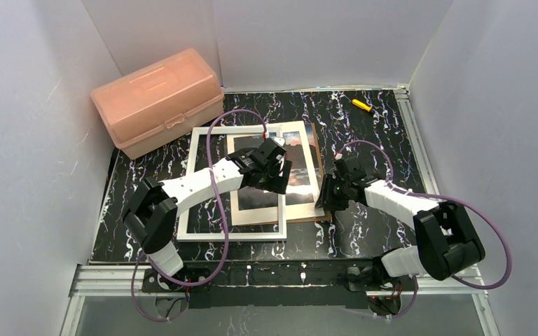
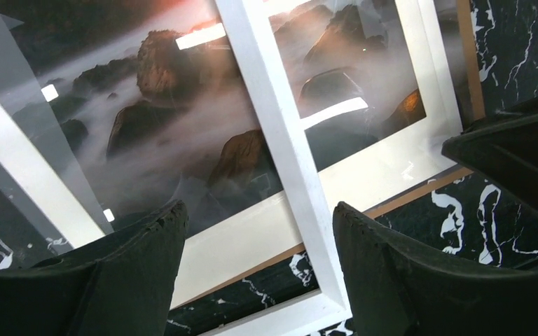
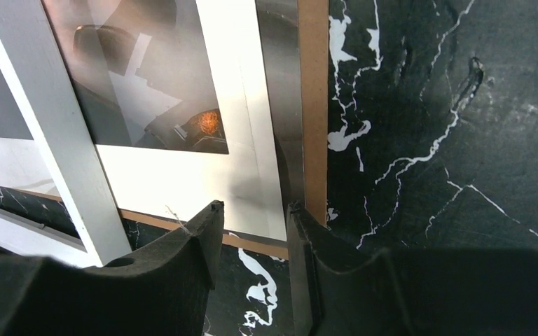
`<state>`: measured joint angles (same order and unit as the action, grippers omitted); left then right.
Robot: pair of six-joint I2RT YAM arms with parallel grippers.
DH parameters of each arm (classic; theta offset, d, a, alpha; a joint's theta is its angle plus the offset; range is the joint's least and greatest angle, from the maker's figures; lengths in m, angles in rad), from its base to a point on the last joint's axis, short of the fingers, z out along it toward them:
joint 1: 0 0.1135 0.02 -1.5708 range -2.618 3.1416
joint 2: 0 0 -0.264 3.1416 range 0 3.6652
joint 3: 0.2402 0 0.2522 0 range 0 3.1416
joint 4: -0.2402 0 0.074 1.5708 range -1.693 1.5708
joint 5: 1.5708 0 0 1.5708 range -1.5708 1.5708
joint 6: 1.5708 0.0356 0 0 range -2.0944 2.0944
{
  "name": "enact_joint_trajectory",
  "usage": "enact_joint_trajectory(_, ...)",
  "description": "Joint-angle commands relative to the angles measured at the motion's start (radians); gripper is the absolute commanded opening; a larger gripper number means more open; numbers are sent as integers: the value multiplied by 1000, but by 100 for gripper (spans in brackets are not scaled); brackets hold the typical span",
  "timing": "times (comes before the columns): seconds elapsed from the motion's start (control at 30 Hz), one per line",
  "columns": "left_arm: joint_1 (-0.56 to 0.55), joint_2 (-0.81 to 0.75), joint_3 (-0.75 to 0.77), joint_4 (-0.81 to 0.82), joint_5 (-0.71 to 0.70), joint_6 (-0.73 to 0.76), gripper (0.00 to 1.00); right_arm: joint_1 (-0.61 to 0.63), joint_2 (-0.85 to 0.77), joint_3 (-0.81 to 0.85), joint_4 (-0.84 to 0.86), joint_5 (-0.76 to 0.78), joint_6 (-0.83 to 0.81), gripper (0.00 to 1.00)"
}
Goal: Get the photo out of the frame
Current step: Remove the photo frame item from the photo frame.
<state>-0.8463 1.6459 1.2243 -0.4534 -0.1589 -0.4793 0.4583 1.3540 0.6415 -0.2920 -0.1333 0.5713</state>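
Observation:
The white frame [image 1: 188,182] lies flat on the black marbled table. The brown backing board [image 1: 308,218] with the white mat and the photo [image 1: 301,175] lies under it, shifted right past the frame's right bar. My left gripper [image 1: 274,166] is open above that bar; in the left wrist view its fingers [image 2: 259,231] straddle the bar [image 2: 280,161] over the photo [image 2: 168,105]. My right gripper [image 1: 329,196] is partly shut at the board's near right corner; in the right wrist view [image 3: 256,217] the mat corner [image 3: 182,182] and board edge [image 3: 313,105] lie just ahead of the fingertips.
A pink plastic box [image 1: 157,98] stands at the back left, touching the frame's far corner. A yellow screwdriver [image 1: 361,105] lies at the back right. White walls close in the table on three sides.

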Motion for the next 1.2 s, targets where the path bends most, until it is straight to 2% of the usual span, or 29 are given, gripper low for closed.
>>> enact_joint_trajectory(0.0, 21, 41, 57, -32, 23, -33, 74, -2, 38, 47, -2, 13, -25, 46)
enact_joint_trajectory(0.23, 88, 82, 45, 28, 144, -89, 72, -2, 96, 27, 28, -46, -25, 46)
enact_joint_trajectory(0.5, 113, 162, 72, 56, 237, -101, 67, 15, 110, -30, 156, -234, 43, 46)
enact_joint_trajectory(0.73, 113, 210, 79, 67, 271, -112, 64, 81, 137, -25, 197, -250, 82, 46)
enact_joint_trajectory(0.83, 114, 222, 86, 68, 271, -111, 59, 87, 134, -17, 198, -255, 81, 46)
enact_joint_trajectory(1.0, 114, 257, 125, 33, 250, -93, 41, 83, 91, 40, 76, -148, 29, 46)
enact_joint_trajectory(1.17, 113, 295, 176, -31, 203, -70, 38, 58, 2, 81, -45, 34, -1, 46)
